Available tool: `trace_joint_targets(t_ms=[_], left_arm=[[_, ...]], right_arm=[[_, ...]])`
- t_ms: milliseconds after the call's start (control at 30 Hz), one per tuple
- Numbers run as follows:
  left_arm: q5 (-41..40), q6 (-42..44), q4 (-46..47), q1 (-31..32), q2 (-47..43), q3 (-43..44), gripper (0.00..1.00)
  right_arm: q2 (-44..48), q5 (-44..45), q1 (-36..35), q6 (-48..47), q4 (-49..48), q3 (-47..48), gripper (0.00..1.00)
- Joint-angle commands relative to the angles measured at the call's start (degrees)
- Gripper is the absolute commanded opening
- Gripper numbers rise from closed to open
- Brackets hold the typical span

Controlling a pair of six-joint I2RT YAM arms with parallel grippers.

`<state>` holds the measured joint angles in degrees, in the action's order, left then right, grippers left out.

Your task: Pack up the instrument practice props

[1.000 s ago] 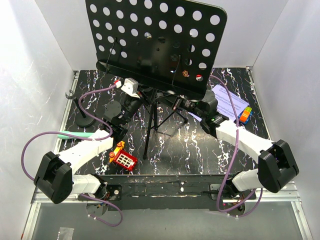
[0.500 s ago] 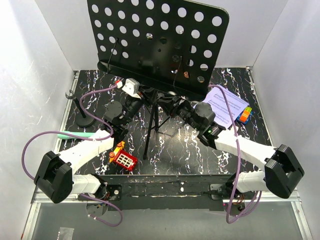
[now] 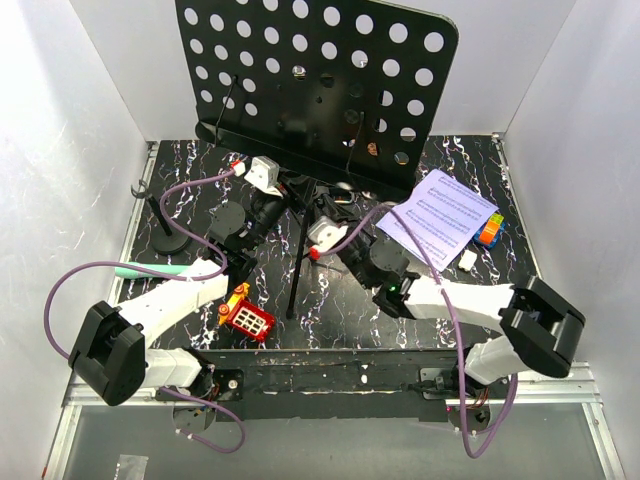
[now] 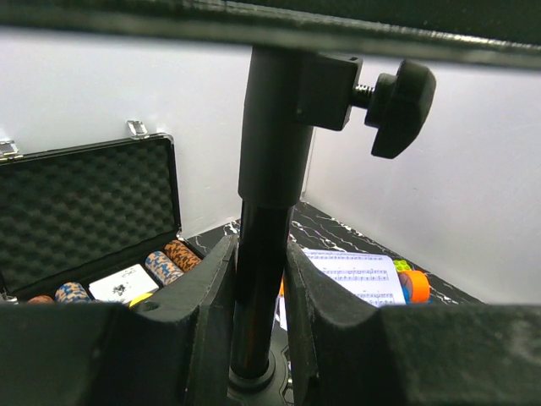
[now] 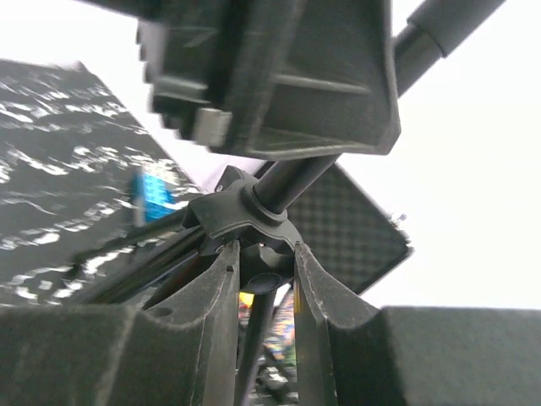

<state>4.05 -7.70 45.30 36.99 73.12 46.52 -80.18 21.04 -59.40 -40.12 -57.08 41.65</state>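
Music stand (image 3: 315, 85): perforated desk of black sheet metal with a satin finish. Its pole (image 4: 270, 152) is a smooth, faintly glossy black tube, and the clamp knob (image 4: 401, 106) is matt moulded plastic. Left tool (image 4: 258, 262): 2 fingers (image 4: 203, 330) of matt black plastic, finely grained. Bench (image 3: 330, 310): glossy black surface with white marble veining. Sheet-music pages (image 3: 440, 215): matt white paper. Case (image 4: 84, 211): lid lined with rough, dimpled black foam. Toy (image 3: 247, 318): glossy red plastic.
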Motion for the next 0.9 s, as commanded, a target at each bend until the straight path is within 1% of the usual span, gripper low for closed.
trace_joint_targets(t_ms=[0,33,100,167,200,233,267,367,400,433,500,567,633,667,733,767,800,833,867], left_arm=[[1.0,-2.2,-5.8,1.4,1.9,0.0,0.0],[1.0,-2.0,-5.8,1.3,2.0,-0.1,0.0],[0.6,-1.5,-5.9,1.4,2.2,-0.6,0.0],[0.3,-1.3,-5.7,1.3,1.9,-1.1,0.0],[0.2,-1.2,-5.7,1.3,1.8,-1.3,0.0],[0.1,-1.1,-5.7,1.4,1.6,-1.3,0.0],[0.1,-0.9,-5.9,1.4,1.5,-1.3,0.0],[-0.3,-0.6,-5.8,1.4,1.1,-1.1,0.0],[-0.3,-0.6,-5.8,1.4,1.1,-0.9,0.0],[-0.3,-0.6,-5.8,1.3,1.2,-0.6,0.0],[-0.1,-0.6,-5.8,1.3,1.2,-0.3,0.0],[0.1,-0.5,-6.5,1.4,1.2,-0.2,0.0],[-0.1,-0.3,-8.3,1.3,1.1,-0.1,0.0],[-0.2,-0.2,-8.9,1.4,1.1,-0.6,0.0],[-0.4,0.2,-10.2,1.4,0.4,-1.6,0.0],[-0.5,0.4,-11.4,1.3,0.0,-2.5,0.0],[-1.0,0.5,-12.5,1.3,-0.6,-3.4,0.0],[-1.2,0.5,-13.1,1.3,-1.1,-4.5,0.0],[-1.9,0.3,-13.7,1.3,-1.8,-5.8,0.0]], right_arm=[[-6.7,4.3,-4.1,-25.1,-1.6,-1.7,0.01],[-8.1,6.6,-4.8,-28.4,-2.5,-0.4,0.01],[-10.9,10.8,-6.4,-32.7,-9.0,1.4,0.01],[-11.8,13.0,-7.5,-34.1,-12.7,2.3,0.01],[-11.5,14.1,-7.9,-32.9,-13.3,2.6,0.02],[-10.4,15.2,-8.4,-30.7,-12.3,2.9,0.07],[-8.9,16.3,-8.5,-27.8,-10.1,3.3,0.15],[-4.1,18.8,-9.3,-19.2,-0.4,5.5,0.42],[-3.1,20.1,-9.9,-18.1,1.6,6.4,0.5],[-2.3,21.9,-10.6,-17.8,1.6,7.0,0.55],[-0.9,24.7,-12.4,-18.2,-0.3,6.7,0.71],[1.2,27.4,-14.5,-16.2,0.3,6.0,0.78],[4.4,29.8,-16.4,-10.4,5.7,5.5,0.83],[6.5,30.6,-17.1,-4.9,11.0,5.5,0.84],[11.2,29.9,-17.7,8.7,24.4,5.6,0.85],[13.7,28.7,-17.6,17.2,31.5,5.5,0.85],[15.8,27.1,-17.5,24.1,36.5,5.1,0.85],[17.8,25.5,-17.3,28.1,39.5,4.1,0.85],[19.4,24.8,-17.3,31.1,39.8,2.4,0.85]])
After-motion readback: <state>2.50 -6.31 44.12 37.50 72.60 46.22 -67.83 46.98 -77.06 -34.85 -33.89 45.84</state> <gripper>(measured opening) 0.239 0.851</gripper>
